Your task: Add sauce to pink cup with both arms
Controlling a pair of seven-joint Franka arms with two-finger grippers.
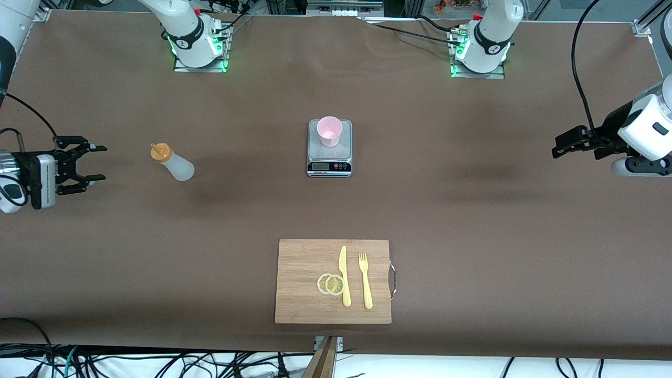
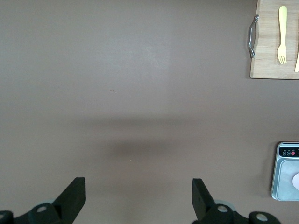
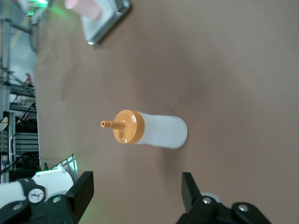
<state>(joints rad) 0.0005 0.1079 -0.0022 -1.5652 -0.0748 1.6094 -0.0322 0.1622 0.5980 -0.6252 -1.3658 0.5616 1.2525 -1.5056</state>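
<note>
Over the table's right-arm end, the right gripper (image 1: 93,163) is hovering with jaws spread, empty, facing the sauce (image 1: 173,163) standing upright near it. Mid-table, the pink cup (image 1: 329,131) is sitting on the scale (image 1: 329,157). At its own end, the left gripper (image 1: 560,147) is waiting, jaws wide apart.

The bench (image 1: 472,210) is brown. The cup (image 1: 329,131) is pink, the sauce bottle (image 1: 173,161) whitish with an orange cap. The fork (image 1: 365,280) is yellow.
</note>
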